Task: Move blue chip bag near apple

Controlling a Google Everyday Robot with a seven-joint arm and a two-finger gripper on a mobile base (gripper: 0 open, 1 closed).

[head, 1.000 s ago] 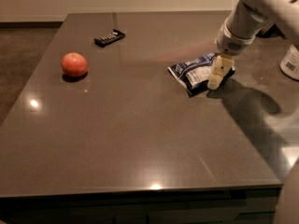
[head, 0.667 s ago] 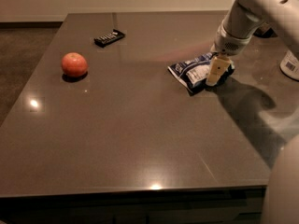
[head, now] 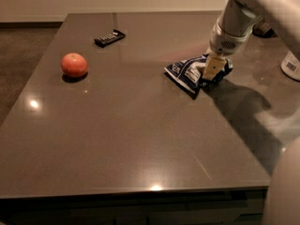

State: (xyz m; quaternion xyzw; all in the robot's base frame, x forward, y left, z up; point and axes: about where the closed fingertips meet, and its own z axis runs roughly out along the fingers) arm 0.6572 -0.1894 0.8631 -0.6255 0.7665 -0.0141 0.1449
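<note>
The blue chip bag (head: 187,71), crumpled dark-blue and white foil, lies on the dark table (head: 140,139) right of centre. My gripper (head: 210,73) comes down from the upper right and sits on the bag's right part, touching it. The apple (head: 74,64), round and red-orange, sits far to the left on the table, well apart from the bag.
A small flat black packet (head: 109,37) lies at the back left of the table. A white container (head: 292,65) stands at the right edge. My arm's pale body fills the lower right corner (head: 286,191).
The gripper has shifted slightly left and lower onto the bag. The bag has shifted slightly left and the apple lies where it was.
</note>
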